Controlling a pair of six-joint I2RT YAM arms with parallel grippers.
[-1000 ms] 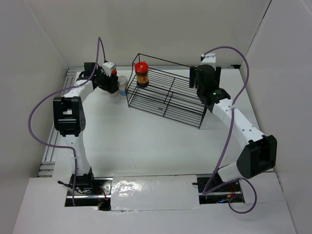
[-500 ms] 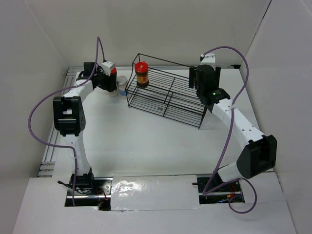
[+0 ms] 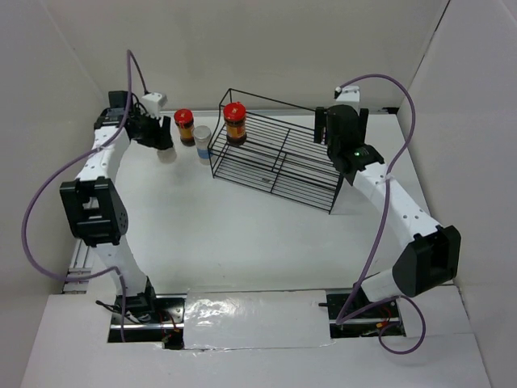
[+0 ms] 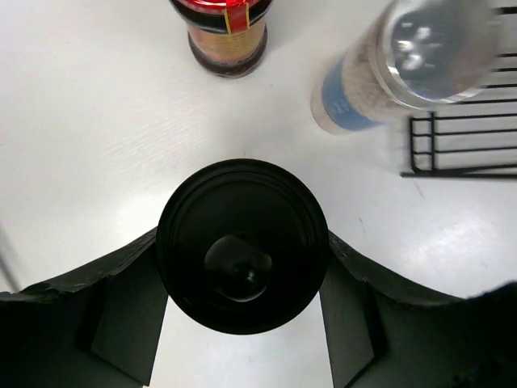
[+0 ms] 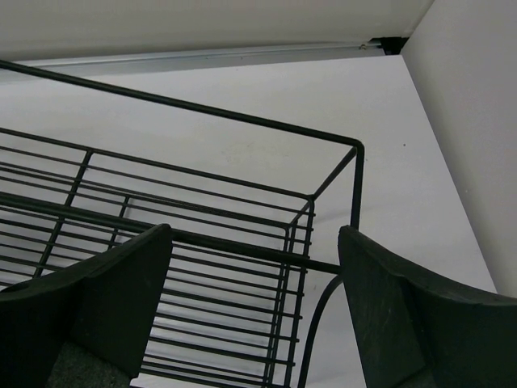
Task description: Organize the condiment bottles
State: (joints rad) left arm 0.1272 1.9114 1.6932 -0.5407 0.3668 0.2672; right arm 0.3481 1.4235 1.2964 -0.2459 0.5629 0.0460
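My left gripper [image 3: 160, 139] is shut on the black cap of a clear jar [image 3: 167, 153], at the back left of the table. In the left wrist view the black cap [image 4: 242, 234] fills the gap between the fingers. A red-capped jar [image 3: 184, 125] and a whitish jar [image 3: 202, 144] stand just right of it, between it and the black wire rack [image 3: 275, 162]. Another red-capped jar [image 3: 235, 121] stands in the rack's left end. My right gripper [image 3: 331, 137] is open over the rack's right end, with the top wire [image 5: 242, 118] running across between its fingers.
White walls close in the table at the back and on both sides. An aluminium rail [image 3: 81, 250] runs along the left edge. From the left wrist, the red-capped jar [image 4: 229, 36], the whitish jar [image 4: 388, 73] and a corner of the rack [image 4: 460, 145] lie ahead.
My left gripper closed on the black-capped jar and moved left with it, away from the red-capped and whitish jars. The right gripper's jaws opened a little wider.
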